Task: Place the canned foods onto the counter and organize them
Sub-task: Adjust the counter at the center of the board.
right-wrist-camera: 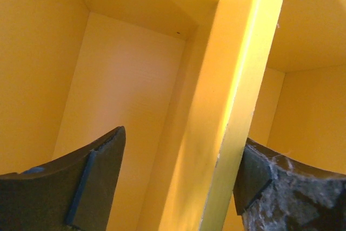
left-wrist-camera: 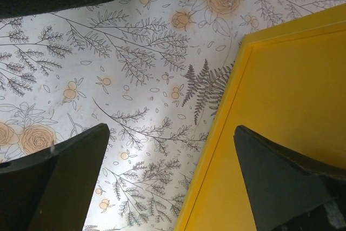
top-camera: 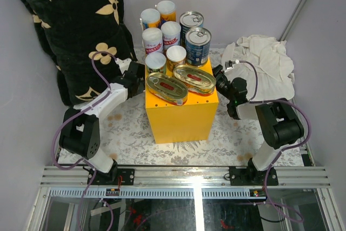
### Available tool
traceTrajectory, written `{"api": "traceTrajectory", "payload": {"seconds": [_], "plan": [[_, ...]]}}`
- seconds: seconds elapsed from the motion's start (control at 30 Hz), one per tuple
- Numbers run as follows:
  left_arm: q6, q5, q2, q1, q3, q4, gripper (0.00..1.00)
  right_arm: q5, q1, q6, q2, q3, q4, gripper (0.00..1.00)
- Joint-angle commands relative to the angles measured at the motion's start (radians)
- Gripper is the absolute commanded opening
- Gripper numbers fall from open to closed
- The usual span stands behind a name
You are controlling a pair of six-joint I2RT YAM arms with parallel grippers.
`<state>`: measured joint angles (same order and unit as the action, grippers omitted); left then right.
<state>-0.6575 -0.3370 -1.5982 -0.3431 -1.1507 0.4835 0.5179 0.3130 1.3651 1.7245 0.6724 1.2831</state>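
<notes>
Rail: metal frame (top-camera: 184, 176) running along the near edge, both arm bases sitting on it.
Cover: floral tablecloth (top-camera: 130, 133) lying under box and arms.
Box: yellow box (top-camera: 181, 117) standing mid-table btwn the two arms, carrying the tins on its top.
L side: left gripper (top-camera: 139, 73) hanging low, just beside the box's left wall. Its fingers (left-wrist-camera: 70, 177) are standing wide apart, gripping nothing. Wrist cam is looking down on the box edge and tablecloth.
R side: right gripper (top-camera: 218, 77) sitting at the box's right wall. Its fingers (right-wrist-camera: 92, 182) are spreading apart, clamping nothing. Wrist cam is facing into yellow compartments split by a divider (right-wrist-camera: 232, 96).
Front of top: two gold oval tins (top-camera: 166, 88) lying flat, side by side, near the front edge.
Behind them: six white-lidded slim cans (top-camera: 152, 40) standing upright in two columns, packed close.
R of those: two blue cans (top-camera: 198, 46) standing upright, one behind the other, silver tops showing.
Unclear: can't tell if the farthest cans are standing on the box or on the table behind it.
Far L: black flower-print pillow (top-camera: 70, 25) leaning in the corner behind the L arm.
Far R: crumpled white rag (top-camera: 265, 60) lying behind the R arm.
</notes>
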Motion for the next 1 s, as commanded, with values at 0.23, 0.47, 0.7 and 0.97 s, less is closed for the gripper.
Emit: {"api": "traceTrajectory", "payload": {"seconds": [0.23, 0.47, 0.7, 0.97], "plan": [[-0.046, 0.135, 0.150, 0.000, 0.039, -0.190, 1.00, 0.105, -0.076, 0.012, -0.089, 0.077, 0.010, 0.87], [-0.044, 0.119, 0.234, 0.025, 0.059, -0.198, 1.00, 0.146, -0.202, 0.048, -0.128, 0.078, 0.021, 0.89], [-0.014, 0.104, 0.286, 0.052, 0.031, -0.152, 1.00, 0.167, -0.327, 0.061, -0.200, 0.059, 0.017, 0.95], [0.016, 0.103, 0.362, 0.081, 0.021, -0.096, 1.00, 0.167, -0.418, -0.012, -0.378, 0.100, -0.098, 1.00]]}}
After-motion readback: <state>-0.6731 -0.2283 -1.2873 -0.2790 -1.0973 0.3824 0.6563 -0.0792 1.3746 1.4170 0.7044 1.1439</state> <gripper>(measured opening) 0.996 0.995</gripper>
